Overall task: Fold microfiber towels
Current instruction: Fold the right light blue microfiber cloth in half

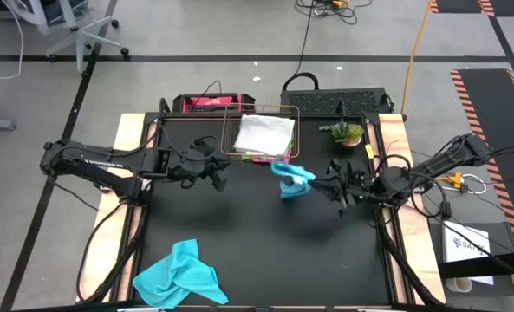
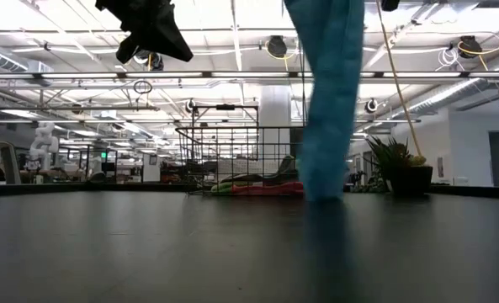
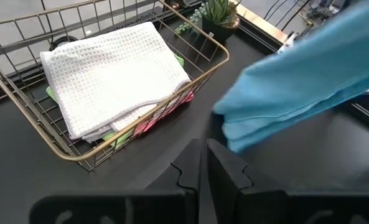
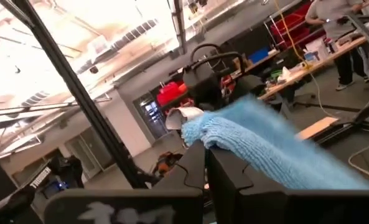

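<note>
- black table top [image 1: 265, 251]: it is lying between pale wooden side rails and carrying everything listed below.
- left arm [image 1: 92, 163]: it is reaching in from the left edge, with the left gripper [image 1: 218, 178] hanging above the mat just beside the basket's near left corner; its fingers [image 3: 224, 171] are showing pressed together in the left wrist view and pinching nothing.
- right arm [image 1: 439, 165]: it is reaching in from the right edge, with the right gripper [image 1: 319, 180] clamped shut on one turquoise towel [image 1: 291, 180].
- held turquoise towel: it is hanging bunched from those fingers over the mat's middle, just in front of the basket; in the low view it is drooping as a long strip [image 2: 329, 101] whose lower end is at the table surface.
- second turquoise towel [image 1: 180, 276]: it is lying crumpled at the near left of the mat, well apart from both grippers.
- copper wire basket [image 1: 293, 117]: it is sitting at the far centre, holding a folded stack with a light grey towel [image 3: 109, 78] on top and lime green [image 3: 119, 138] and pink [image 3: 148, 123] edges showing beneath.
- small potted plant [image 1: 347, 133]: it is standing just to the right of the basket.
</note>
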Available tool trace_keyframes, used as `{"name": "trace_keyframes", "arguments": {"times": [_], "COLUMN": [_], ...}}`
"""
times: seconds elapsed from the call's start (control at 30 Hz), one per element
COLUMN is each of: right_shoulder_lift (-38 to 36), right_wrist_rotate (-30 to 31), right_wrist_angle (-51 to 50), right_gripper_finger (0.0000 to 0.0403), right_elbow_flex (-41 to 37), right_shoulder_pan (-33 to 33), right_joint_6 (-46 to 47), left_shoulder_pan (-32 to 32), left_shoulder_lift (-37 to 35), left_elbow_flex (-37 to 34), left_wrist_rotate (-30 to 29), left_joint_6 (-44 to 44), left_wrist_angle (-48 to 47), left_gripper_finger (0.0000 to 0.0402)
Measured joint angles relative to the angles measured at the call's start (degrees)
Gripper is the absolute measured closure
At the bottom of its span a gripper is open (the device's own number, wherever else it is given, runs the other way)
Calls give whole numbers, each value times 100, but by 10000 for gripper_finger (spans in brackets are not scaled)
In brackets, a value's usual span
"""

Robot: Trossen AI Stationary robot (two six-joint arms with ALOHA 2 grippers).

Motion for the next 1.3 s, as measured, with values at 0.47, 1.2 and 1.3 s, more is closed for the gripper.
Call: {"name": "trace_keyframes", "arguments": {"times": [0.47,1.2,1.3], "right_shoulder_lift": [299,475,463], "right_wrist_rotate": [-10,-27,-28], "right_wrist_angle": [-14,-870,-838], "right_gripper_finger": [403,403,403], "right_elbow_flex": [0,-4,0], "right_shoulder_pan": [-227,-624,-740], "right_joint_6": [173,772,774], "left_shoulder_pan": [-460,-564,-590], "left_shoulder_lift": [488,1448,1460], "left_elbow_flex": [9,356,352], "left_wrist_rotate": [165,1408,1558], "left_joint_6": [1042,1874,1847], "left_wrist_angle": [2988,3882,3777], "left_gripper_finger": [376,375,375]}}
